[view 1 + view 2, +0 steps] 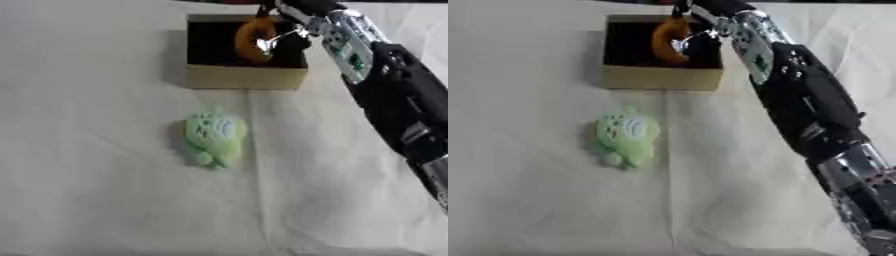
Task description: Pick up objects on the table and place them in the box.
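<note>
A tan cardboard box (245, 77) with a dark inside stands at the far middle of the table. My right hand (289, 40) reaches over it from the right, fingers curled on an orange curved object (251, 37) that hangs inside the box opening. A light green plush toy (213, 137) lies on the white cloth in front of the box, apart from the hand. My left hand shows in neither view.
My black and silver right arm (807, 105) crosses the right side of the table from the lower right to the box. A white creased cloth (96, 190) covers the table, with open surface left of and in front of the toy.
</note>
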